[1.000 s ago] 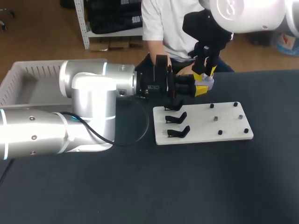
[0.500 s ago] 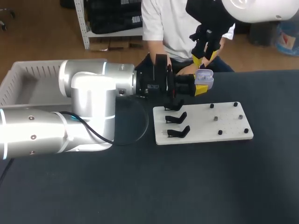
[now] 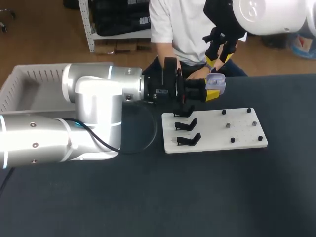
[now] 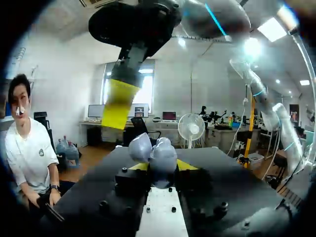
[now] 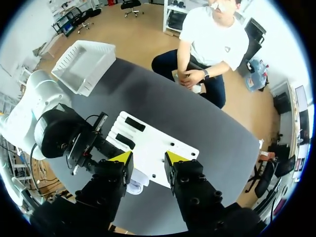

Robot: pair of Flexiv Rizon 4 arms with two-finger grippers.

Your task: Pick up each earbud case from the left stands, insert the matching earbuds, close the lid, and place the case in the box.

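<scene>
My left gripper (image 3: 211, 92) is shut on a pale lavender earbud case (image 3: 216, 81), held above the back edge of the white board (image 3: 242, 132). The case's lid stands open. In the left wrist view the case (image 4: 153, 154) sits between the yellow fingertips (image 4: 186, 165), and a yellow finger of my other arm (image 4: 117, 103) hangs above it. My right gripper (image 3: 220, 54) is open and empty, well above the case and apart from it. From the right wrist view, the right gripper (image 5: 148, 159) looks down on the case (image 5: 136, 181) and the board (image 5: 154, 146).
Three black stands (image 3: 186, 125) line the board's left side, with nothing on them. Several small dark pegs (image 3: 228, 125) dot its right half. A white slatted box (image 3: 29, 81) stands at the table's back left, behind my bulky left arm (image 3: 94, 113).
My right gripper has moved sideways away from the case and its fingers have spread a little. The left gripper has kept still with the case.
</scene>
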